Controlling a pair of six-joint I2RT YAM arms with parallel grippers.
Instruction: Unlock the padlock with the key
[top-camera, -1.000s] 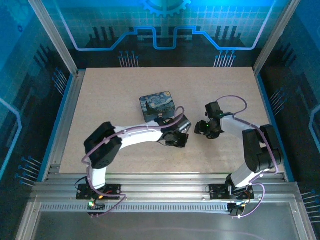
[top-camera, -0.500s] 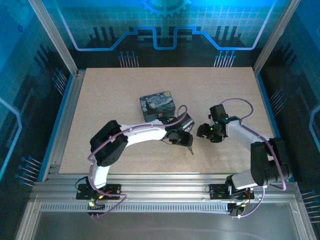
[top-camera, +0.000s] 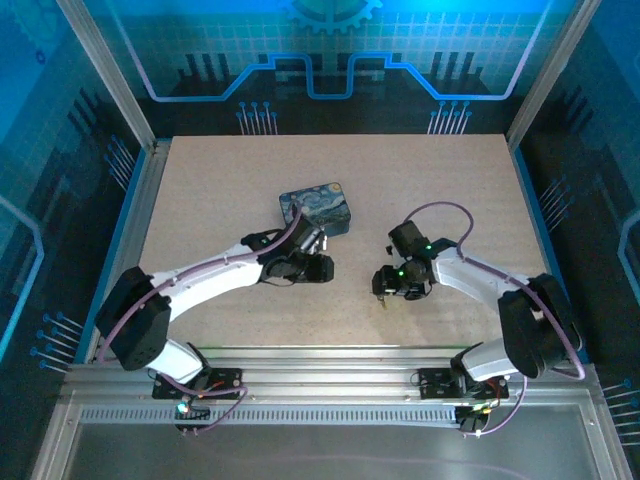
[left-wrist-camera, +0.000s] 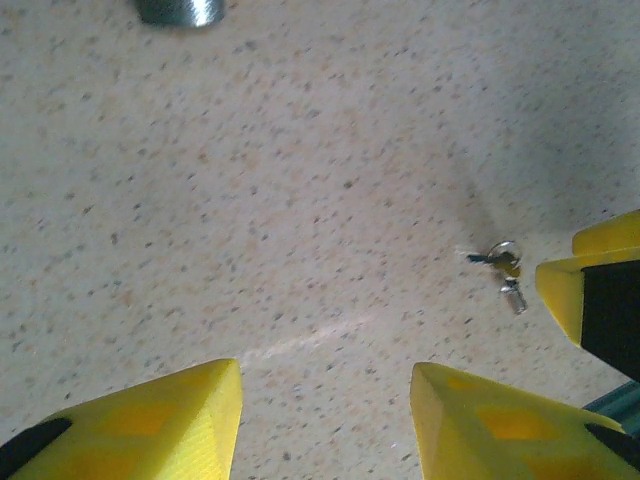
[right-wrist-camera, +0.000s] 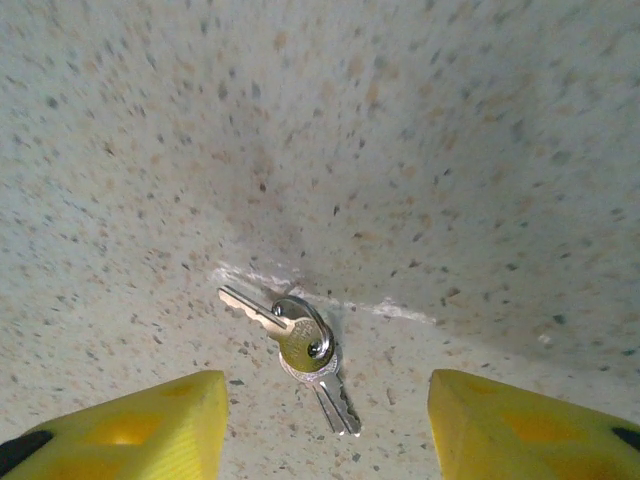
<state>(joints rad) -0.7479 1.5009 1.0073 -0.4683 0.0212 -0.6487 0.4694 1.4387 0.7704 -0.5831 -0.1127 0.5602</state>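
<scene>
Our right gripper (right-wrist-camera: 325, 425) is about half open with nothing in it, one yellow fingertip on either side of the key (right-wrist-camera: 303, 345). The key's lying flat on the table (top-camera: 220, 180) on a little ring with a second key, a bit right of centre and toward the near edge. Our left gripper (left-wrist-camera: 325, 420) is about half open and empty too, over bare table left of the key, just on the near side of the painted box (top-camera: 315, 208).

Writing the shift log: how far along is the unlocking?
Done: nothing yet; the key lies loose on the table. In hand: the right tool, open, straddles the key; the left tool is open and empty. Left: grasp the key, insert, turn.
</scene>
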